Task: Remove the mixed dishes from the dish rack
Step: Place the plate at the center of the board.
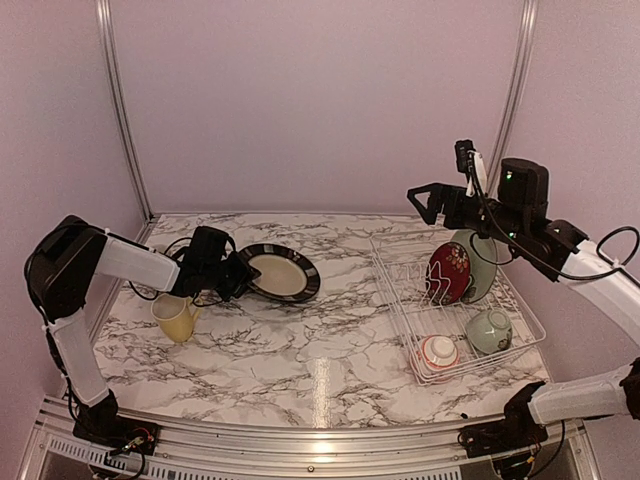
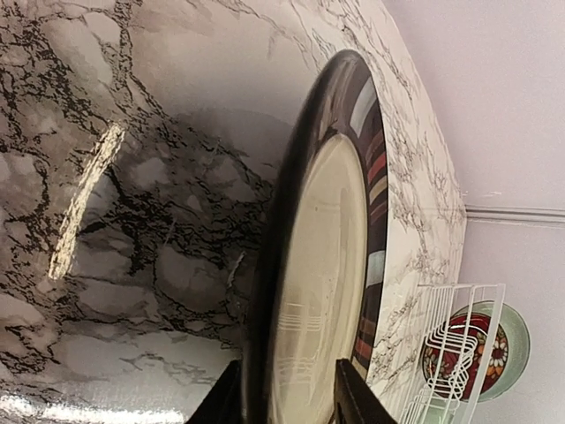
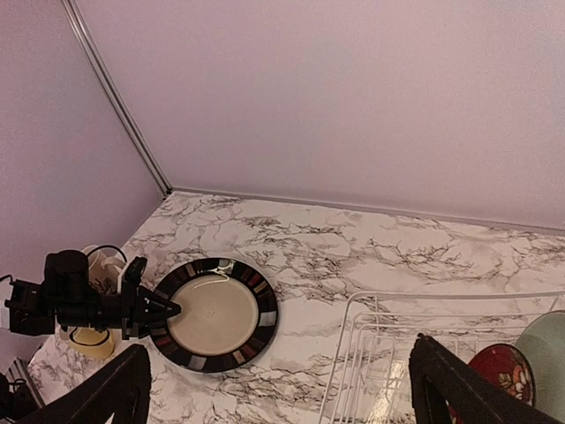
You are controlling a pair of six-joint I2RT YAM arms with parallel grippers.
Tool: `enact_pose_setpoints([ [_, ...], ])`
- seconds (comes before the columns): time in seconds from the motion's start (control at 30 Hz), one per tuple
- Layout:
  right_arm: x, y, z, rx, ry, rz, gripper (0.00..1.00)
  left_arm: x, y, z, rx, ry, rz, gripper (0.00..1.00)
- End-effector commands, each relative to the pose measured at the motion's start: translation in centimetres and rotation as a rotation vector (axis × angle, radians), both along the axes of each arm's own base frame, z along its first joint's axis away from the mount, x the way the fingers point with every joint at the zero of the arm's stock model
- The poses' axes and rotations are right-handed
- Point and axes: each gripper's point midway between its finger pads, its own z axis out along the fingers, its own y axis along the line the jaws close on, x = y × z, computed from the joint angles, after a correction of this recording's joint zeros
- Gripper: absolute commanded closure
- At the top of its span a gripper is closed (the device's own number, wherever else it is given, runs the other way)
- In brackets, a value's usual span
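My left gripper (image 1: 238, 272) is low at the table's left and partly open around the near rim of the black-rimmed cream plate (image 1: 282, 272), which lies flat on the marble. In the left wrist view its fingers (image 2: 353, 397) straddle the rim of that plate (image 2: 318, 265). The yellow mug (image 1: 177, 318) stands just left of that gripper. The white wire dish rack (image 1: 400, 300) at right holds the upright red patterned plate (image 1: 450, 272), the pale green plate (image 1: 480, 255), the pale green bowl (image 1: 488, 330) and the red-rimmed white bowl (image 1: 438, 352). My right gripper (image 1: 432, 200) hangs open and empty high above the rack's far end. I see no cream printed mug.
Pale walls close the table at the back and both sides, with metal posts in the far corners. The right wrist view shows the plate (image 3: 216, 314), the left gripper (image 3: 146, 309) and the rack's far corner (image 3: 371, 336).
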Motion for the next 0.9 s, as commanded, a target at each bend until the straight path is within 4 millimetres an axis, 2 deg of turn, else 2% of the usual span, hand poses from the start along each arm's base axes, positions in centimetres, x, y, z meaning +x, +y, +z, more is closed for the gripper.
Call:
enact_pose_setpoints([
  [0.0,0.1,-0.3,1.0,0.011,-0.023,-0.009,0.02,0.8,0.5,2.3,0.035,-0.061,0.002,0.59],
  [0.1,0.1,-0.3,1.4,0.011,-0.036,-0.009,0.02,0.9,0.7,2.7,0.075,-0.068,-0.003,0.56],
  [0.43,1.3,0.6,3.2,0.008,-0.076,0.014,0.01,0.7,2.8,6.0,0.193,-0.128,0.024,0.27],
  [0.67,2.5,1.8,3.4,0.002,-0.076,0.046,0.01,0.5,2.7,8.6,0.21,-0.161,0.017,0.17],
  [0.77,2.9,2.2,3.4,-0.007,-0.073,0.057,0.01,0.3,3.3,10.0,0.231,-0.187,0.038,0.13],
  [0.87,3.3,2.5,3.9,-0.014,-0.082,0.06,0.02,-0.3,4.1,10.1,0.265,-0.172,0.048,0.11],
])
